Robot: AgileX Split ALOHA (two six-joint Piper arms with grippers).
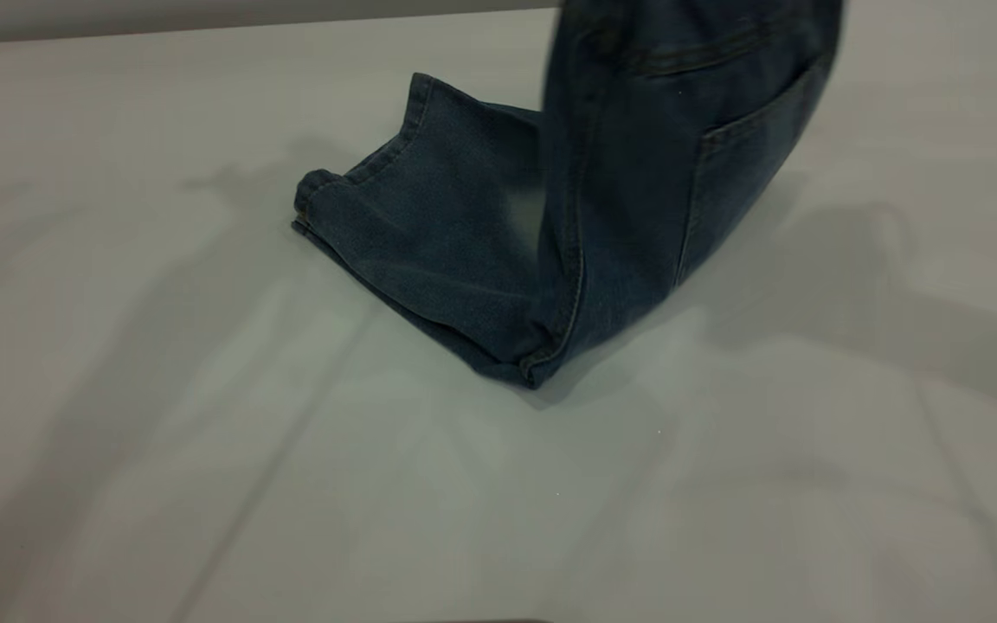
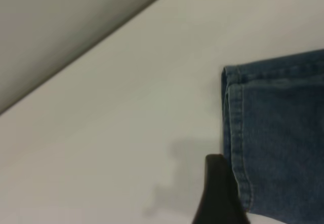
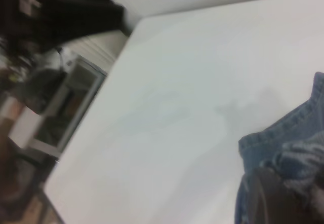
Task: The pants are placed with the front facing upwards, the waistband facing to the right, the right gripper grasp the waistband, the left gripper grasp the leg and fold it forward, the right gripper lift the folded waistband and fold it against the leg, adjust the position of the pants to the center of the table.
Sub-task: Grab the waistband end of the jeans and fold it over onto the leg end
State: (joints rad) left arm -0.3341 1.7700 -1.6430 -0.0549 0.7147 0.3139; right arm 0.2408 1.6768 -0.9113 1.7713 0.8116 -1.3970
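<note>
The blue denim pants (image 1: 455, 251) lie with their folded legs flat on the white table (image 1: 204, 450), hems pointing left. Their top half (image 1: 680, 147), showing a back pocket (image 1: 749, 164), is lifted upright and runs out of the exterior view's top edge, where neither gripper shows. In the right wrist view my right gripper (image 3: 293, 193) is shut on the crinkled waistband (image 3: 301, 155), which bunches over a dark finger (image 3: 271, 198). In the left wrist view my left gripper (image 2: 251, 186) hovers open above a leg hem (image 2: 234, 127). Only one black finger (image 2: 218, 193) shows, holding nothing.
White tabletop (image 2: 126, 133) surrounds the pants on all sides. The table's far edge (image 1: 247, 26) runs along the top of the exterior view. Beyond the table edge in the right wrist view stand dark equipment (image 3: 66, 11) and a cabinet (image 3: 66, 107).
</note>
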